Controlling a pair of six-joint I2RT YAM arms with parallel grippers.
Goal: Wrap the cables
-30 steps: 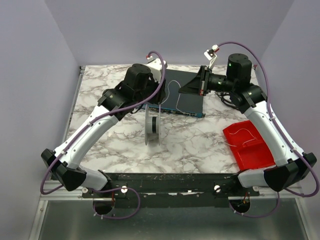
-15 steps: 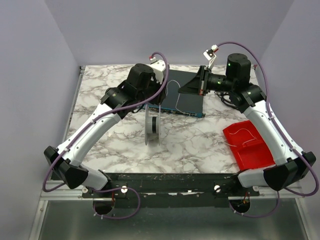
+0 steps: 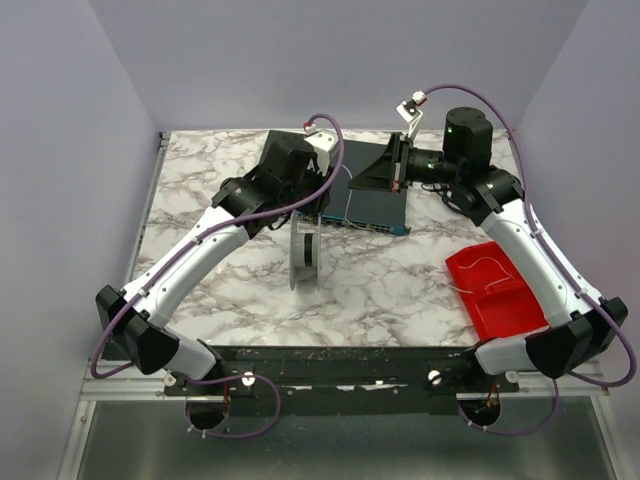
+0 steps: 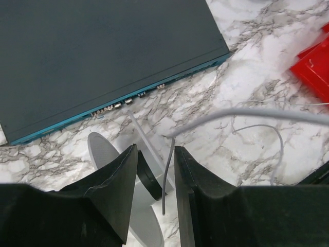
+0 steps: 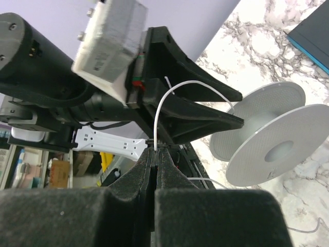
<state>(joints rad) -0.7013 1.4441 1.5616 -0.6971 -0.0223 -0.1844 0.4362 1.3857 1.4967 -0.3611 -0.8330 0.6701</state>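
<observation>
Basically, we read the key relation as this: the cable (image 5: 160, 110) is pinched near one end by the right gripper (image 5: 155, 154), whose jaws are pressed together on it, with a short free tail arcing up past the pinch. In the left wrist view the cable (image 4: 247, 112) comes in from the right as a near-horizontal run, then bends and drops straight down through the gap of the left gripper (image 4: 156, 149). Those jaws stand partly spread and the strand hangs between them. We can't tell if it touches either pad, but it isn't squeezed.

The spool (image 4: 100, 149) sits just under and slightly left of that gap, upright on its rim on the tabletop (image 3: 220, 270). The left arm is clearly nearer to it, and the right gripper is up over the dark box (image 3: 375, 205). We judge the coming move turns on keeping the vertical drop lined up with the spool's core.

Materials:
- **Cable:** very thin, white, limp, and it curls easily. A loose loop lies on the tabletop, and what looks like more of it trails into the red tray (image 3: 497, 290).
- **Spool:** pale grey plastic, two flat round flanges and a narrow hub.
- **Dark box:** flat, matte, with a teal edge and small ports.
- **Red tray:** glossy, with dividers.
- **Tabletop:** marble-patterned and smooth.
</observation>
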